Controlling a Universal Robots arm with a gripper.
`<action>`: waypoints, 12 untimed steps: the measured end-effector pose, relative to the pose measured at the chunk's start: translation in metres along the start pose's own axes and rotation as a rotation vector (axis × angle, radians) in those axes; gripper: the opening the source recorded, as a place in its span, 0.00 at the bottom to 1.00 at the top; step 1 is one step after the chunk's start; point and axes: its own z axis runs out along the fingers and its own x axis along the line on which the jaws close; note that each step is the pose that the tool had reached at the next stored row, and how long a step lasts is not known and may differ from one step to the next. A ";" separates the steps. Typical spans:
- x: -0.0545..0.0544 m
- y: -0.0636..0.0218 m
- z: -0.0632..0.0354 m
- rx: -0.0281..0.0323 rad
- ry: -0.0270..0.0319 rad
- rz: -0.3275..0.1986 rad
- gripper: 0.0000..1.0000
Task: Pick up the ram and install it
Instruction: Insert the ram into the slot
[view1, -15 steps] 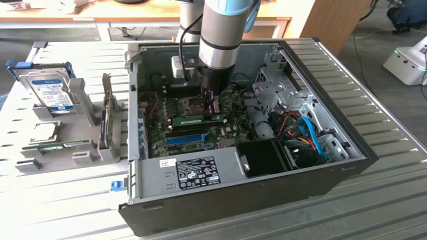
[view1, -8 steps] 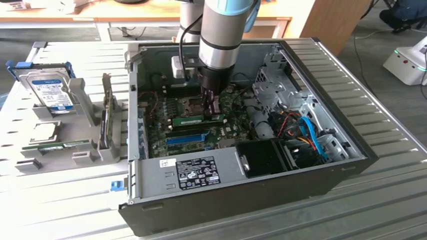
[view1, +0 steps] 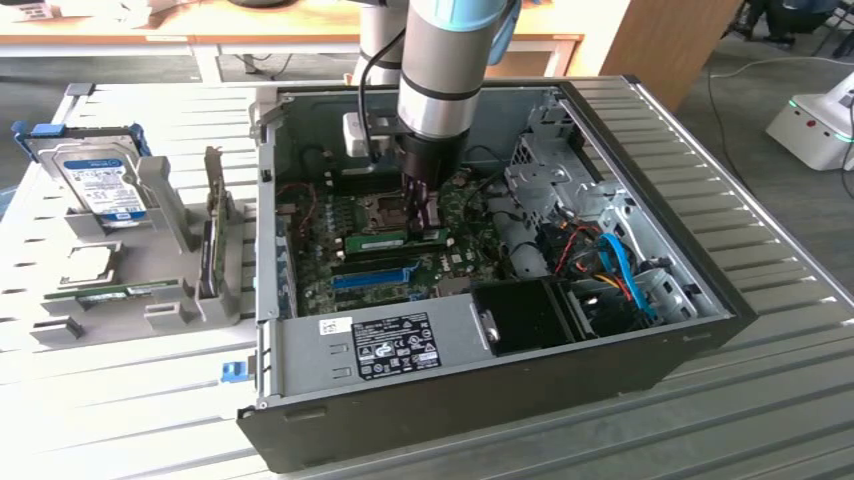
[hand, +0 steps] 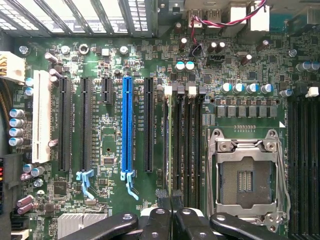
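End effector (view1: 427, 228) down inside open PC case (view1: 694, 330), fingers (hand: 162, 197) closed with barely a slit between. Ram (view1: 390, 241) on edge in a motherboard (hand: 100, 200) slot right under the tips, stretching away from them, blue slot (hand: 127, 125) off to one side. Pinched or merely touched: cannot tell.

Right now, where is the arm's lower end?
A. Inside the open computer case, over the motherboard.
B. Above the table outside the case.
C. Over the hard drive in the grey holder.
A: the arm reaches down into the open case, ending just above the motherboard by the green ram; the hard drive stands apart at the exterior view's left.
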 end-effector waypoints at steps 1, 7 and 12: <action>0.000 0.0000 0.0001 0.0001 0.0000 0.000 0.12; 0.000 0.0000 0.0007 0.0001 -0.0004 0.000 0.12; 0.000 -0.0001 0.0013 0.0000 -0.0004 0.000 0.12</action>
